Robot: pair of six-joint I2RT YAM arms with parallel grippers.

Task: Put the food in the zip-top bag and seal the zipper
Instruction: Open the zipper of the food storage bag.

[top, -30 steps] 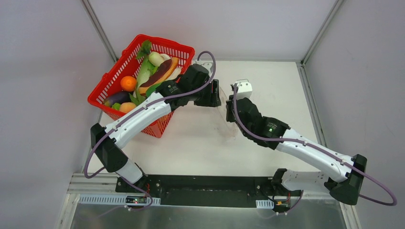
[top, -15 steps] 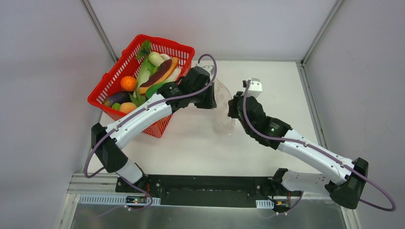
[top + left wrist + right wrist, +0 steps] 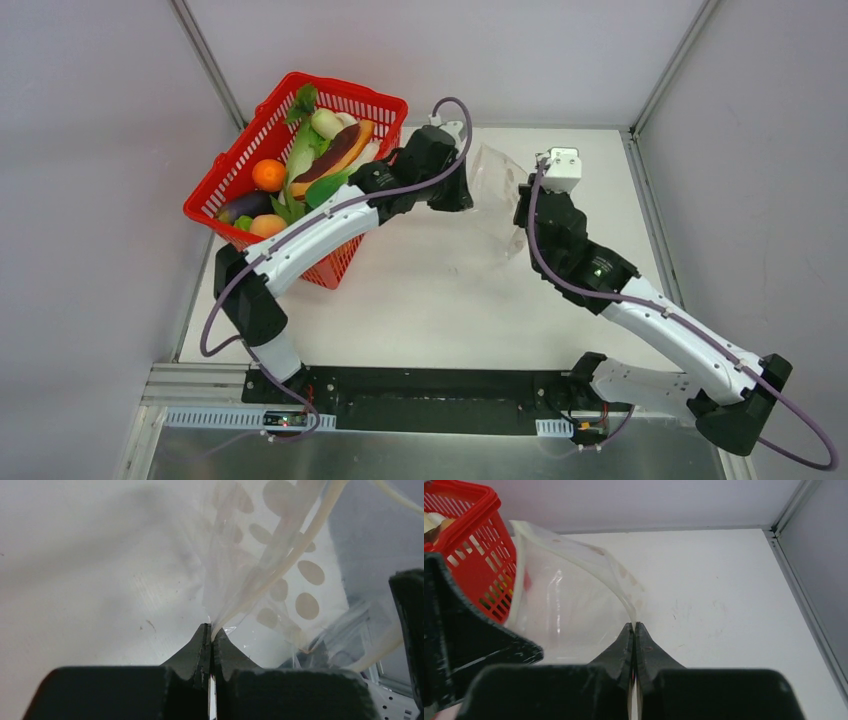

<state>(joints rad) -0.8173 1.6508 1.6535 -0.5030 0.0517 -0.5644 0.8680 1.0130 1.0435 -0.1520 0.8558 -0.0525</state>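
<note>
The zip-top bag [image 3: 497, 190] hangs between the two arms above the far middle of the tabletop [image 3: 420, 290], just right of the red basket [image 3: 345, 88]. From above, its clear plastic is hard to pick out against the white surface, and I cannot tell whether its lower edge touches the tabletop. The left fingers [image 3: 197, 652] are pressed together on a fold of the bag, with the pale zipper [image 3: 280, 566] running up and away from their tips. In the top view those fingers are hidden beneath the wrist. The right fingers [image 3: 621, 647] are likewise closed tight, pinching the bag's rim where it curves down to them. Beside the film the basket shows only as a corner cut off at the upper left of the right wrist view. A dark blurred shape fills the lower left of that view, too close to make out. The food lies in the basket: the orange fruit [image 3: 268, 174] sits in plain sight, the eggplant [image 3: 245, 206] is half buried near the low corner, the radish [image 3: 326, 122] is at the far end, and the green leafy pieces [image 3: 303, 100] poke over the rim. The left forearm crosses the basket's right side and covers part of it.
</note>
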